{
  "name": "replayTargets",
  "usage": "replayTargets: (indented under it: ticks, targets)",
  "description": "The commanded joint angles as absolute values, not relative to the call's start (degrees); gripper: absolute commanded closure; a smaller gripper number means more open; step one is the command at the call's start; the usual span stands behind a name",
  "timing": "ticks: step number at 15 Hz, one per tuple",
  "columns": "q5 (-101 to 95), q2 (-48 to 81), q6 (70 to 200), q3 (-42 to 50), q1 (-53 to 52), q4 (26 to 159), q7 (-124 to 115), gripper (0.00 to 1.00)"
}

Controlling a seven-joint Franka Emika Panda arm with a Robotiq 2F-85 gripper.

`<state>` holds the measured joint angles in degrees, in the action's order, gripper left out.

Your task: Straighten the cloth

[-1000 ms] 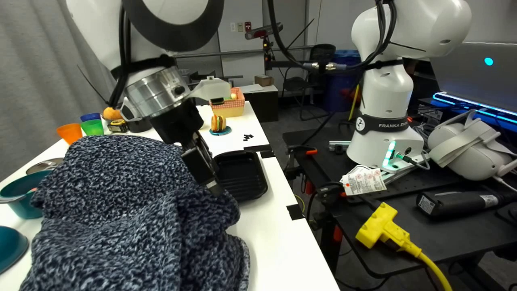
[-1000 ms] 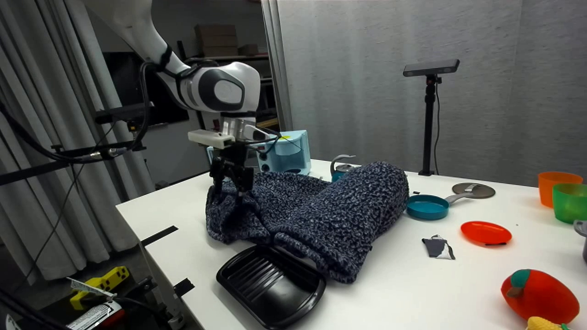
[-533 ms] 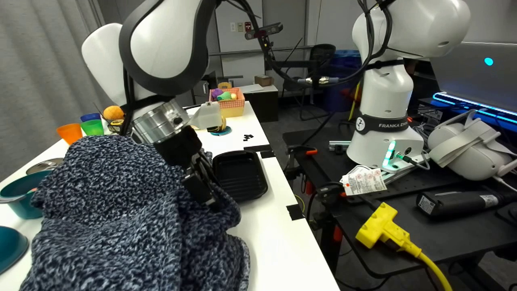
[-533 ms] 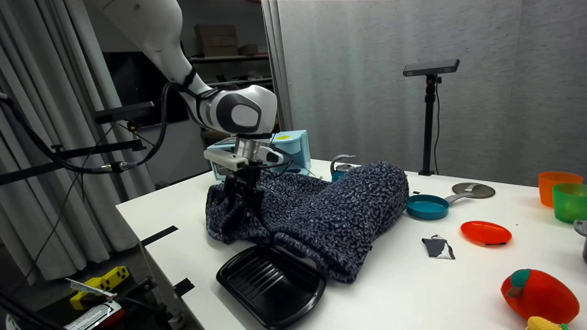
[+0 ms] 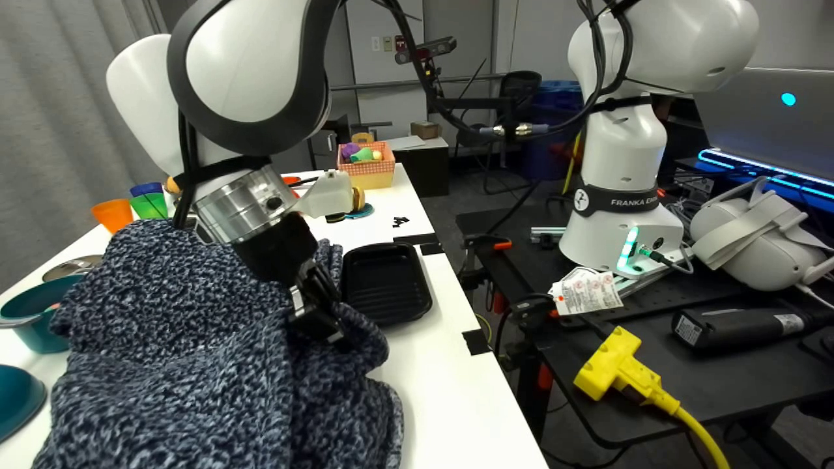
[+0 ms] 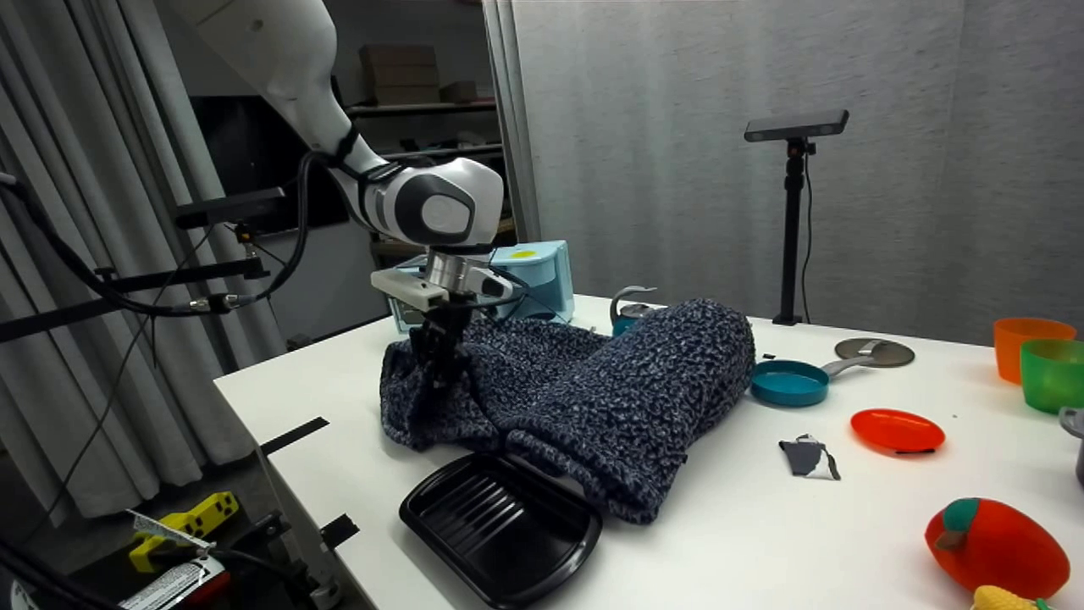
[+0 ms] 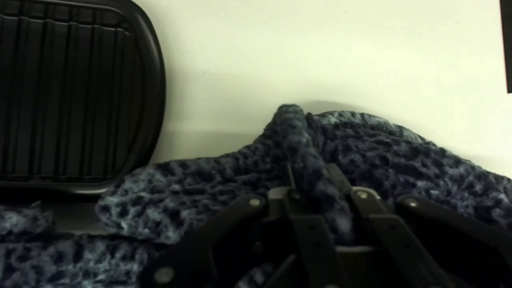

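The cloth, dark navy with white flecks, lies rumpled in thick folds over the table in both exterior views [image 5: 169,365] [image 6: 631,381]. In the wrist view a narrow ridge of the cloth [image 7: 290,120] runs up between the fingers [image 7: 339,176] of my gripper [image 7: 314,172]. Both fingers press in from the sides, so the gripper is shut on this fold. Seen from outside, the gripper [image 6: 439,383] points down into the cloth's end near the table edge. Its fingertips are partly buried in the fabric there.
A black ridged tray [image 6: 500,525] touches or nearly touches the cloth's edge. Behind the cloth stands a light-blue toy oven [image 6: 533,275]. A teal pan [image 6: 789,383], a red plate [image 6: 898,429] and a teal pot [image 5: 39,319] lie around it on the white table [image 5: 449,391].
My gripper has come down from just above the cloth into it, and its fingers have closed around a fold. The cloth has hardly shifted.
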<state>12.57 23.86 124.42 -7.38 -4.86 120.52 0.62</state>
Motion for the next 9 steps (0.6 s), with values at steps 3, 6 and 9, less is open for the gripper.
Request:
replayTargets:
  ticks: [3, 6, 9]
  targets:
    - [16.31, 16.83, 123.79, -11.44, -7.69, 121.62, -1.80, 1.00]
    - [21.30, 12.54, 123.98, -13.98, -8.65, 120.84, -1.60, 0.99]
    - [27.88, 8.03, 124.51, -15.40, -9.02, 119.53, -0.46, 0.99]
